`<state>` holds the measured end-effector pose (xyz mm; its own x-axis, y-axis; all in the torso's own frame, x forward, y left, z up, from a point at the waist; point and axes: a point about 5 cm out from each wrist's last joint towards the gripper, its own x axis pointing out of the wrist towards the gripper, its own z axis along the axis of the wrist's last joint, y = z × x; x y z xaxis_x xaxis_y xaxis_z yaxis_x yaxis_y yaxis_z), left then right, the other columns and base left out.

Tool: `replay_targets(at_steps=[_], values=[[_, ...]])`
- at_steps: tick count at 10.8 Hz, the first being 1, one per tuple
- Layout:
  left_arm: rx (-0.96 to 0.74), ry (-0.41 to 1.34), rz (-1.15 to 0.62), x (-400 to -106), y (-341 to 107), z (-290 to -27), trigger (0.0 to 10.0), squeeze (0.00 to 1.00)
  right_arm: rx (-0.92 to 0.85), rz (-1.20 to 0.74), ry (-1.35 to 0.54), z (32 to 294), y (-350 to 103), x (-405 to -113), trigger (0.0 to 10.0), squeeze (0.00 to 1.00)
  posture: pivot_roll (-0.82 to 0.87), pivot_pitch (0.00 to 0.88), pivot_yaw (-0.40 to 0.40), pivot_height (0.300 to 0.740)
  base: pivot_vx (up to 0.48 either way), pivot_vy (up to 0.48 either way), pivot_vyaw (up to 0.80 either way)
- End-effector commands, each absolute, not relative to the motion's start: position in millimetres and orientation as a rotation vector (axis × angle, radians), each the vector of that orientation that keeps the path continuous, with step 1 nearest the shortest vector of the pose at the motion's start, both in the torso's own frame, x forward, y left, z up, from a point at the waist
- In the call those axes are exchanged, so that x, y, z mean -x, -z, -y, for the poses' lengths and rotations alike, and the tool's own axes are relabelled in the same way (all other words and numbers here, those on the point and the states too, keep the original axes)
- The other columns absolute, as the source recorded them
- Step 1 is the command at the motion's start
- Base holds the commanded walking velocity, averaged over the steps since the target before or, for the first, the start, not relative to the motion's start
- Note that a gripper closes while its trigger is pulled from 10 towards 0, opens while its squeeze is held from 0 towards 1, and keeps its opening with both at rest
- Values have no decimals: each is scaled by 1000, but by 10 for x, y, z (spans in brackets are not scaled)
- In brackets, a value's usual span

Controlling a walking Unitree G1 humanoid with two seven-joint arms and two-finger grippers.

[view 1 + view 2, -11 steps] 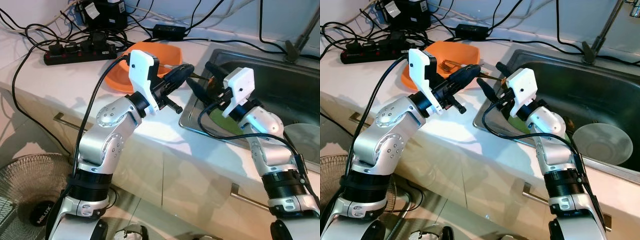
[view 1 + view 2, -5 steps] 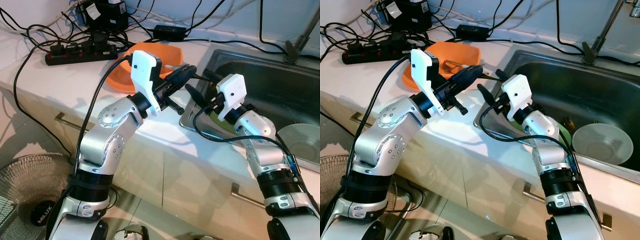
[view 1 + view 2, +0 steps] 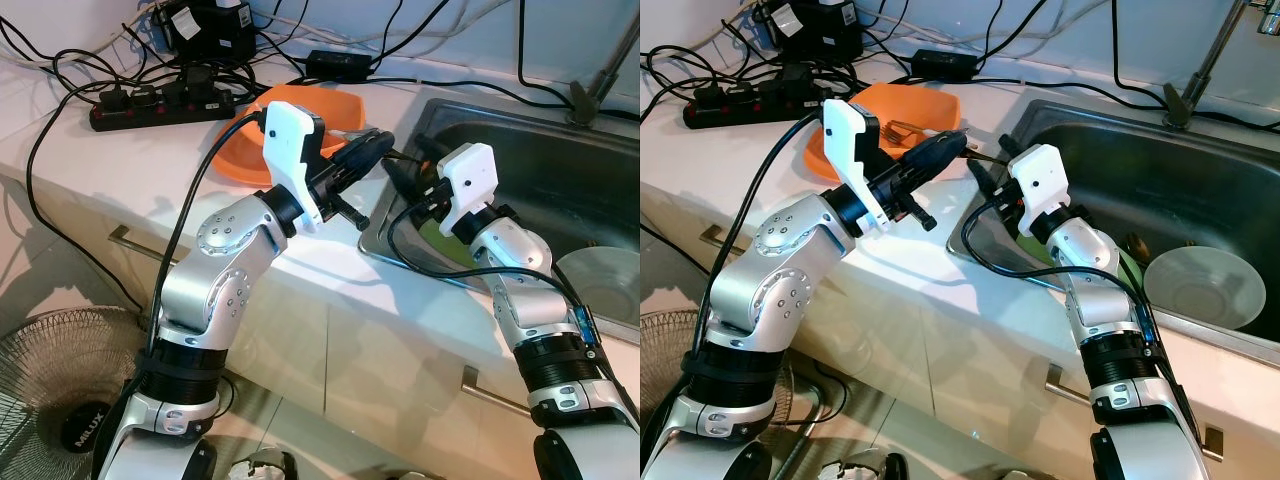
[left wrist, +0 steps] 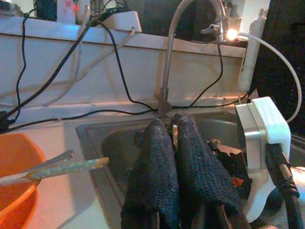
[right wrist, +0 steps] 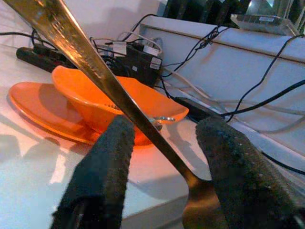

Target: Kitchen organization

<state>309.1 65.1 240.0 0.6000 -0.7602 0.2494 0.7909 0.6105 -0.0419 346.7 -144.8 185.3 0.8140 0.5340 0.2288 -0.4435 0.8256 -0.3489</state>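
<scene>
The left end effector (image 4: 174, 157) was pressed together on a thin brass-coloured utensil (image 5: 90, 62), probably a spoon handle, above the sink's (image 3: 560, 170) edge. The right end effector (image 5: 164, 167) stood spread around that utensil, near the orange bowl (image 5: 119, 102) on the bench (image 3: 120, 170).

Slim brass-coloured utensil (image 5: 95, 62) slanting, orange bowl (image 5: 109, 102) upright on orange plate (image 5: 38, 107), counter

You're facing a white stone desk (image 3: 120, 165) under a pale wall (image 3: 480, 35), cream cabinet fronts with metal bar handles (image 3: 125, 240) below, a black floor fan (image 3: 60, 400) on pale tiles lower left, bright glare on the desk edge.
</scene>
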Motion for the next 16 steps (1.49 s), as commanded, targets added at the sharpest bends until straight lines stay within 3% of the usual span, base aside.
replay_targets(at_steps=[1,10,11,12,16], values=[[152,913,223,-3065,-2418,-644,10000,0,298,338,-516,1450,-1890,-3494,0,0,89,46,54,740,0,0,0],[116,924,230,-3047,-2405,-582,10000,0,300,327,-509,1468,-1858,-3502,0,0,86,46,54,740,0,0,0],[110,923,235,-3047,-2402,-575,10000,165,299,329,-510,1467,-1858,-3502,0,0,85,46,55,740,0,0,0],[126,924,233,-3044,-2397,-560,10000,1000,298,332,-508,1467,-1862,-3503,0,0,83,44,55,740,0,0,0],[142,929,240,-3031,-2402,-540,10000,1000,301,342,-458,1550,-1897,-3529,0,0,84,36,54,740,0,0,0]])
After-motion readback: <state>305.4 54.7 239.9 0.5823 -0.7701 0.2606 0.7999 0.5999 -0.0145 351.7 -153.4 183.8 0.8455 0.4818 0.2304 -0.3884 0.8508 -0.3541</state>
